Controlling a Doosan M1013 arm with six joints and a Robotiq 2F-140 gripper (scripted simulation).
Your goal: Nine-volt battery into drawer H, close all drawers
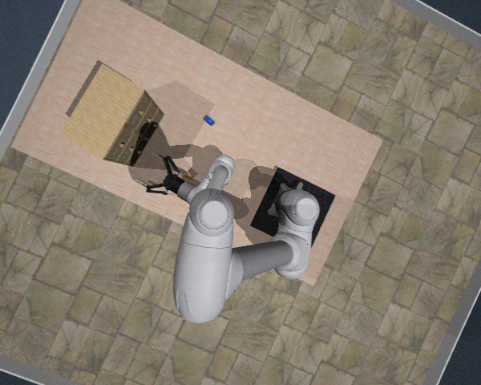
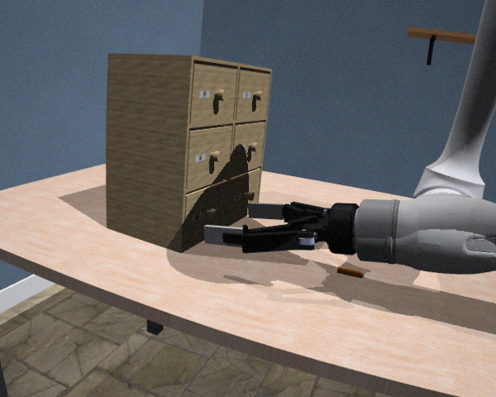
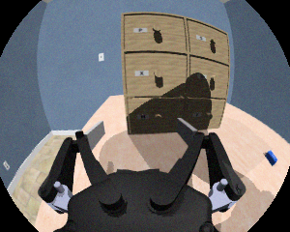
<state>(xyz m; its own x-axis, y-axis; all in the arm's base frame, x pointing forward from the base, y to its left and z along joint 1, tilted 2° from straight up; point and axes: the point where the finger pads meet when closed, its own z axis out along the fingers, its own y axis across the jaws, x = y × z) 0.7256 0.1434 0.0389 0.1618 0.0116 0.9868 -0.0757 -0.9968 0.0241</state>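
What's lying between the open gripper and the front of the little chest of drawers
No object. In the exterior view, only shadowed table separates the open, empty gripper from the chest; its fingertips stop just short of the bottom drawers.

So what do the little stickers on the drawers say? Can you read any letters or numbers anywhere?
Some letters can be read in the wrist view.
Small white labels sit beside the knobs on the drawers of the chest: P at top left, S at top right, X at middle left.
The two bottom drawers lie in the arm's shadow, so their labels are dim.
The blue battery shows no readable print.
The open gripper bears no writing.
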